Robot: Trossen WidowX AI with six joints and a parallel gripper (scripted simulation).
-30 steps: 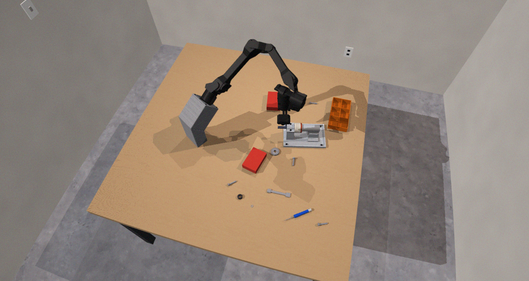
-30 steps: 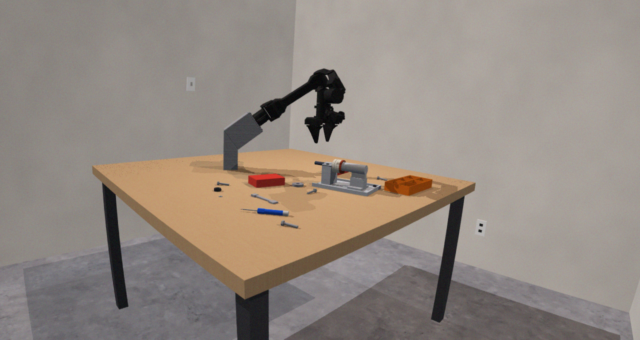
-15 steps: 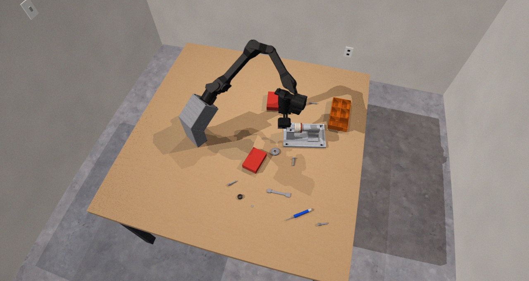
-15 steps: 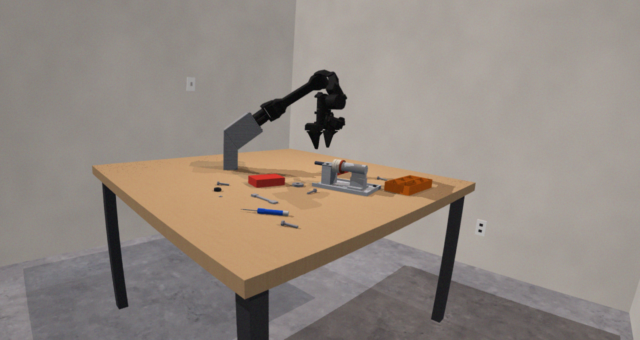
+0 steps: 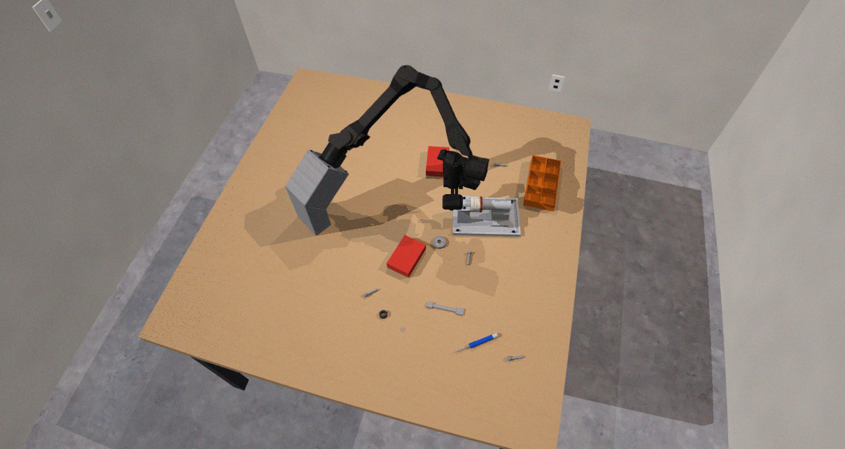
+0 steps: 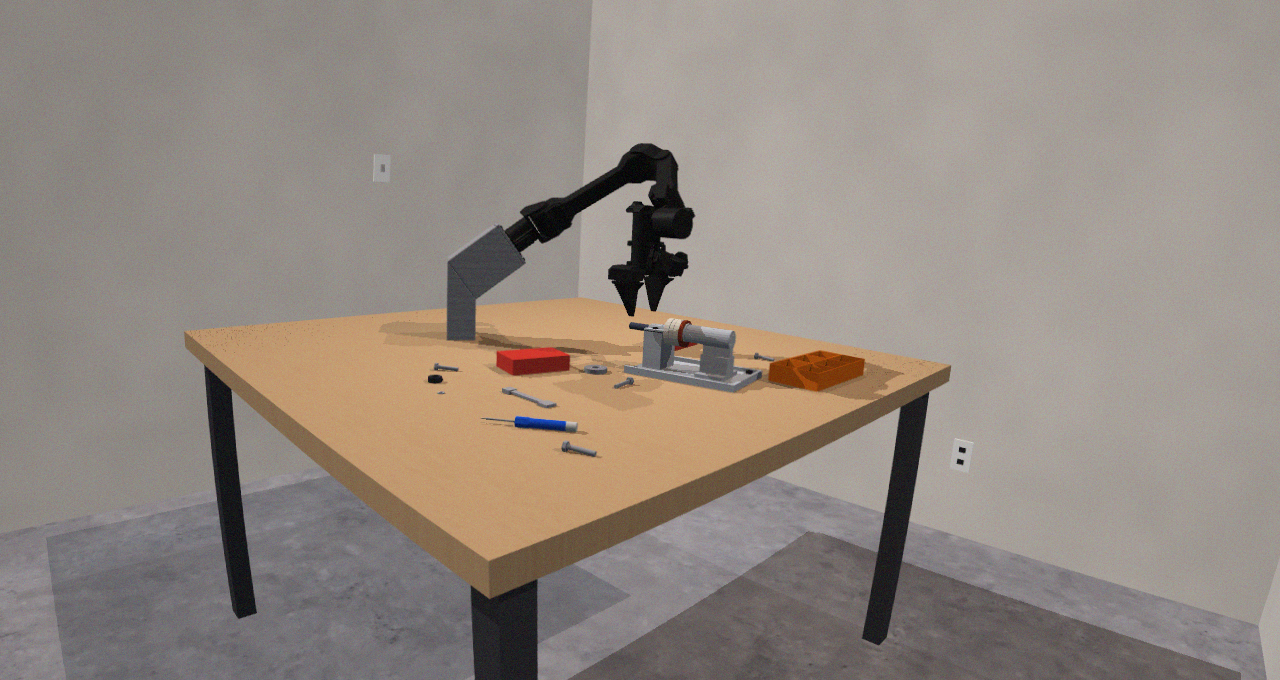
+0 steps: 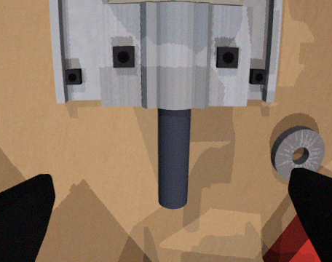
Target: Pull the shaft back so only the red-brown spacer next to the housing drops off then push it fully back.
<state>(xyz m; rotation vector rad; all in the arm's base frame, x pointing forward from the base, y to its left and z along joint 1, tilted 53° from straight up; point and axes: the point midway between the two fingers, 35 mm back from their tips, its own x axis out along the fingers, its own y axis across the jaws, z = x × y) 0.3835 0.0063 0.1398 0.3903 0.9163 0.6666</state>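
Observation:
A grey fixture stands on the table with a small support block and a big housing block. A dark shaft sticks out of the small block toward me. My gripper hangs open and empty a little above the shaft's free end. Its black fingertips show at the lower corners of the wrist view, one on each side of the shaft.
A grey washer and a red block lie close to the shaft end. A second red block and an orange compartment tray flank the fixture. Bolts, a wrench and a blue screwdriver lie toward the table's front.

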